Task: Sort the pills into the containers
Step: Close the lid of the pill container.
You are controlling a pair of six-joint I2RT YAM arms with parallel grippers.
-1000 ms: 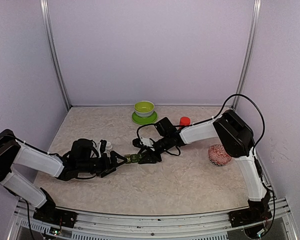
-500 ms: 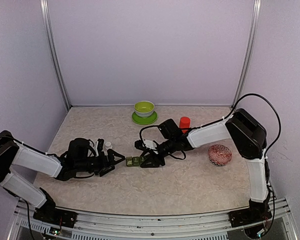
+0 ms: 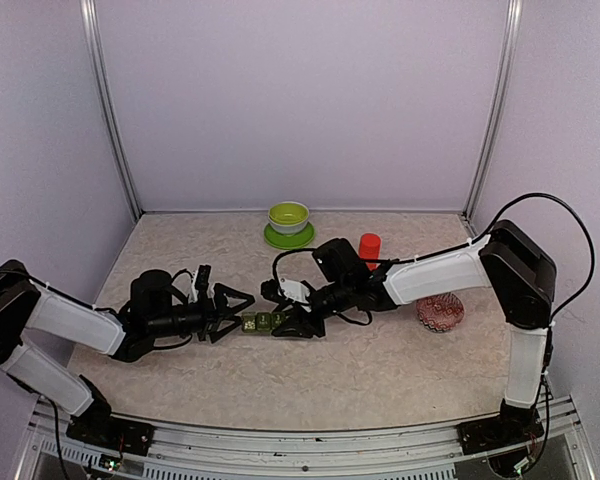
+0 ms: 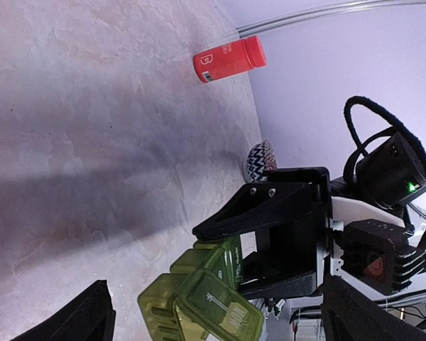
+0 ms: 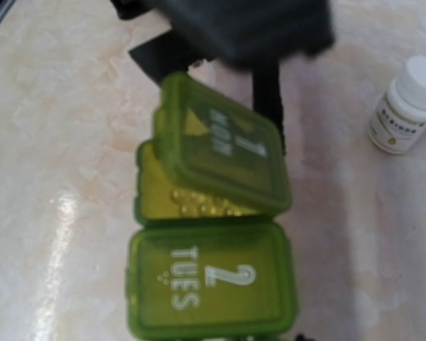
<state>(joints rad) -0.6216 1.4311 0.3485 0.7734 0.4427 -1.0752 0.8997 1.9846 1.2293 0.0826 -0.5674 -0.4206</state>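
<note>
The containers [image 3: 261, 322] are a dark green strip of joined lidded boxes held above the table between my two grippers. My right gripper [image 3: 291, 322] is shut on the strip's right end, and its black fingers [image 4: 270, 209] clamp the far box in the left wrist view. The nearest lid, marked MON [image 5: 224, 153], stands ajar, while the TUES lid [image 5: 213, 284] is closed. My left gripper [image 3: 232, 314] faces the strip's left end, open wide, touching nothing. The containers [image 4: 206, 291] sit between its spread fingers [image 4: 82, 316]. Pills show in the MON box.
A white pill bottle [image 5: 405, 106] stands beside the strip. A red bottle [image 3: 369, 246] stands behind the right arm. A lime-green bowl on a saucer [image 3: 289, 225] is at the back. A red-and-white patterned bowl [image 3: 440, 311] sits at the right.
The right gripper has lifted the strip. The left gripper has risen a little, still wide open.
</note>
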